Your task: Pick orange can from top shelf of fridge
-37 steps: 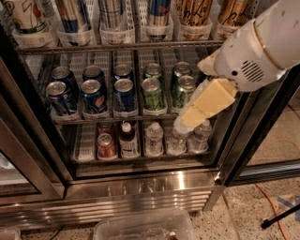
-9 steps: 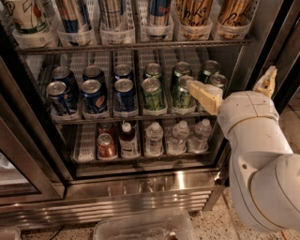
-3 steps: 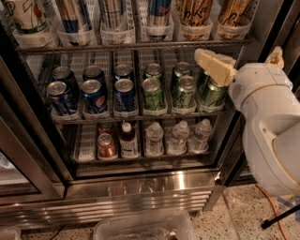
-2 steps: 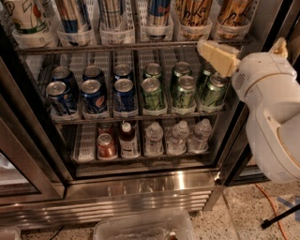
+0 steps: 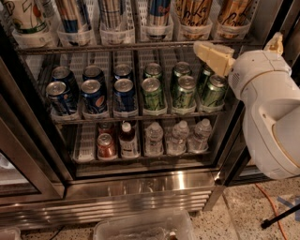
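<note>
The orange can (image 5: 230, 11) sat on the top shelf (image 5: 117, 47) of the fridge (image 5: 140, 191), far right lane, standing upright in its clear tray. It had dark script lettering that I couldn't actually read. The can one lane to the left (image 5: 193, 12) had the same sort of script on a darker, browner body. The rest of that shelf was tall blue-and-silver cans (image 5: 111, 11), plus a white container with green and red print (image 5: 24, 16) at the far left, wording too blurry to make out.

The gripper (image 5: 213, 56) hung just under the top shelf's front rail, below those two script cans and right in front of the green cans (image 5: 183, 90) on the middle rack. It wasn't touching the orange can. Honestly couldn't tell if it was open or clamped.

The blue cans (image 5: 93, 96) had a round red-white-blue logo. The bottom rack had a red can (image 5: 106, 145), a dark bottle (image 5: 126, 139) and water bottles (image 5: 178, 137).

Room-wise, the white arm (image 5: 269, 117) filled the right side of the opening, tight against the dark door frame (image 5: 283, 16). A clear bin (image 5: 140, 227) sat on the floor in front of the stainless base.
</note>
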`<control>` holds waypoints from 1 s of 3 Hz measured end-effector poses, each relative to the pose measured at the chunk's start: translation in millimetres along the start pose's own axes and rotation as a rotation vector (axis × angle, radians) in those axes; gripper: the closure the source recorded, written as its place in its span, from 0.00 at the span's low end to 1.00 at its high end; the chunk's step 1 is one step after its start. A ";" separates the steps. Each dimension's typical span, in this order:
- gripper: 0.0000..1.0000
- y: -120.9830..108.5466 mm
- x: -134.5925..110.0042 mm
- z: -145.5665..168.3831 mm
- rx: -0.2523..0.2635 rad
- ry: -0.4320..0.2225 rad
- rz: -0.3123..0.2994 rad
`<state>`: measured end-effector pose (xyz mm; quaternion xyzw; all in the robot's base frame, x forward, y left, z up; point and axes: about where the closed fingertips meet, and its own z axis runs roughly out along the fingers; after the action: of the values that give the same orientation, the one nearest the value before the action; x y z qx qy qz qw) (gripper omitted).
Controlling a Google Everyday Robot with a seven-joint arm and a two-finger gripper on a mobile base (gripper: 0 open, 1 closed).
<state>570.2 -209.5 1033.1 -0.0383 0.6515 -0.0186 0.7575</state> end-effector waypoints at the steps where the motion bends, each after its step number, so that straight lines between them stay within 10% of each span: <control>1: 0.00 -0.4 -3.8 1.0 0.008 -0.014 0.025; 3: 0.00 -1.8 -20.0 2.6 0.006 -0.052 0.049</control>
<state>569.8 -209.6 1053.4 -0.0203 0.6322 -0.0009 0.7745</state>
